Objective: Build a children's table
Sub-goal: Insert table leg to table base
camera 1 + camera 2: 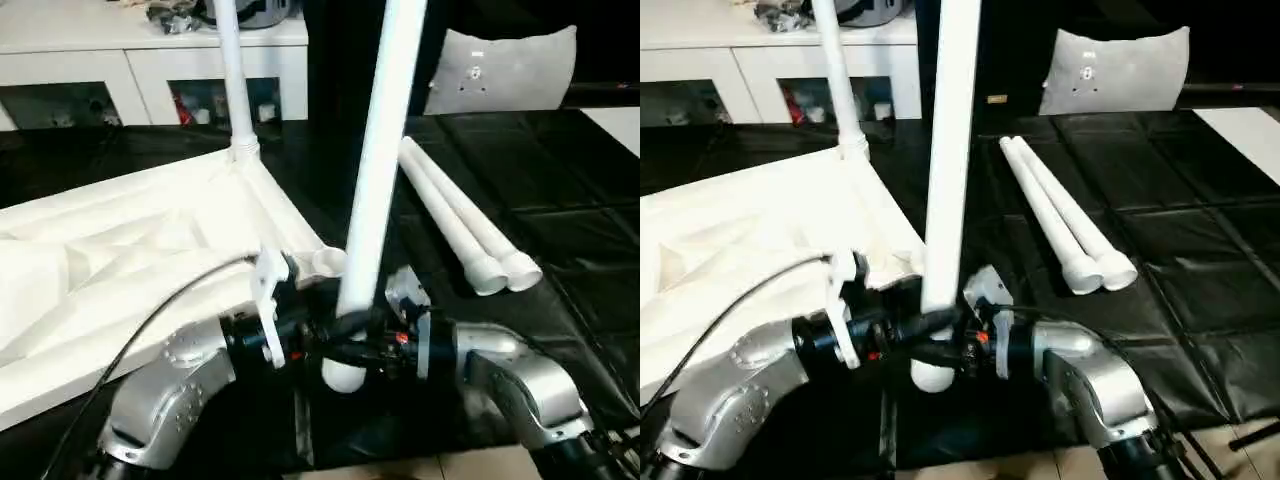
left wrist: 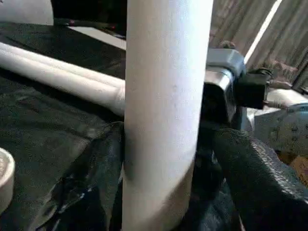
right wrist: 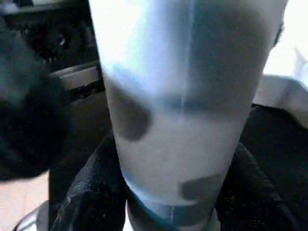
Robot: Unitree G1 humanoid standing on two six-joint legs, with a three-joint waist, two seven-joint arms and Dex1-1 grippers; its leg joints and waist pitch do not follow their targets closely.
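My two silver forearms meet low over the black worktop [image 1: 560, 260], left fingers [image 2: 96, 183] and right fingers [image 3: 91, 202] closing from opposite sides on one upright white leg [image 1: 375, 170]. Its rounded end hangs just beside the upturned tabletop's [image 1: 120, 250] near corner socket [image 1: 328, 262]. One leg [image 1: 232, 70] stands fitted; two spare legs [image 1: 460, 225] lie to my right.

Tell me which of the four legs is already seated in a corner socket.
The thin upright leg at the tabletop's far corner; one is held between the grippers, two lie on the black table.
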